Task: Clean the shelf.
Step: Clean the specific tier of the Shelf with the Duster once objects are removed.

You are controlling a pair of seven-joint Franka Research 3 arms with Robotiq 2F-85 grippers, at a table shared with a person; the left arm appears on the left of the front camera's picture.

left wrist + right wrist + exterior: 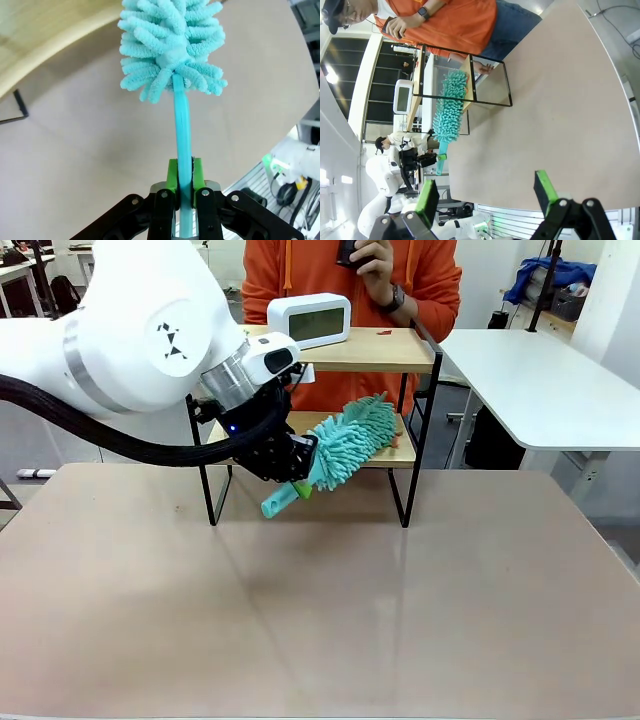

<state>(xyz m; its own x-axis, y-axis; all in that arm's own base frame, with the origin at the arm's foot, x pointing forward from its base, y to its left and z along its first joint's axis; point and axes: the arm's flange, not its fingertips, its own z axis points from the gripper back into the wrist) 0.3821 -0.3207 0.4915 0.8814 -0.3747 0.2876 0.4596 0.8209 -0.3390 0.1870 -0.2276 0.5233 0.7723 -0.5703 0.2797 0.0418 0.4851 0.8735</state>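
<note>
The shelf (378,350) stands at the table's far middle, two light wooden boards in a thin black frame. A teal fluffy duster (352,440) lies slanted over the lower board's front edge. My left gripper (297,487) is shut on its teal handle just in front of the shelf. In the left wrist view the green pads (172,176) clamp the handle and the duster head (172,45) points away toward the lower board (45,30). My right gripper (487,192) stands open off the table's side, with the shelf (470,75) and the duster (449,107) far off.
A white digital clock (310,320) sits on the shelf's top board. A small red scrap (384,332) lies beside it. A person in an orange top stands behind the shelf, one hand (378,270) raised. A white table (540,380) stands at the right.
</note>
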